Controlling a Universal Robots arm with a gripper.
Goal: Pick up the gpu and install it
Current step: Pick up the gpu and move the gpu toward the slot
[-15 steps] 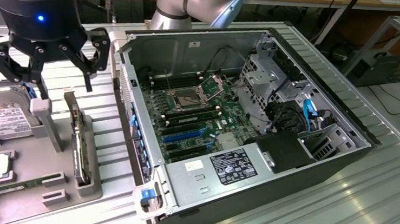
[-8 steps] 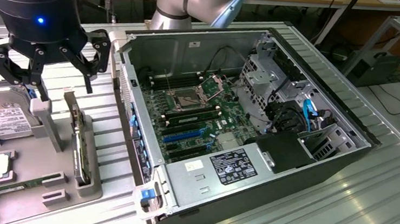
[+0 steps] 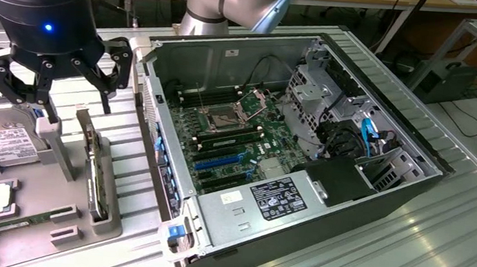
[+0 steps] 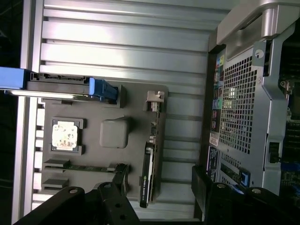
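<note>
The gripper hangs with its jaws spread wide over the gray parts tray. Below it the gpu stands on edge in a slot, left of the computer case in the exterior view. It is probably light, stiff and fragile, best pinched across its flat faces.

Ribbed metal table streaked with glare, open computer case laid on its side upon it, grey parts tray set just beside the case at the exterior view's left, not touching it.
</note>
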